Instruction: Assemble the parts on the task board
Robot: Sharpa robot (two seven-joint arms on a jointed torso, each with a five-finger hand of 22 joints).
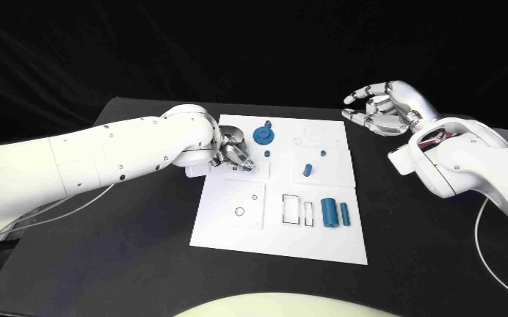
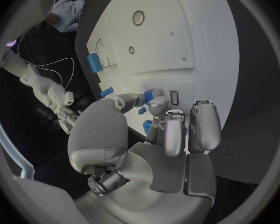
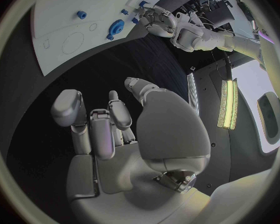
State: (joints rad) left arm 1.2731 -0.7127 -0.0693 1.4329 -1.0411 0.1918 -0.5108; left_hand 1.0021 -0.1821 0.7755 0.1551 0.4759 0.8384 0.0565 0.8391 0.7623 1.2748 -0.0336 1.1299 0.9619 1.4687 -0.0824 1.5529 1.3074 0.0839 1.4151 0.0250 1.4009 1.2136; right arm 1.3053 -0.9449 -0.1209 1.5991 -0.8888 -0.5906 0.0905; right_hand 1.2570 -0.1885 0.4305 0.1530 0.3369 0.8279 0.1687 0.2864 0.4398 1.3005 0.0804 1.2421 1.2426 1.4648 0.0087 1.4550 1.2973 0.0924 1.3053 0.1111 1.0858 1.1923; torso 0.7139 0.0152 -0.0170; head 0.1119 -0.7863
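Left hand (image 1: 231, 152) fingers pinch a small blue part (image 2: 154, 94) over the task board (image 1: 244, 232); right hand (image 1: 387, 108) empty, fingers apart.

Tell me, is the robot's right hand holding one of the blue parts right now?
No, the right hand hangs off the task board over the black table with its fingers curled and nothing in them.
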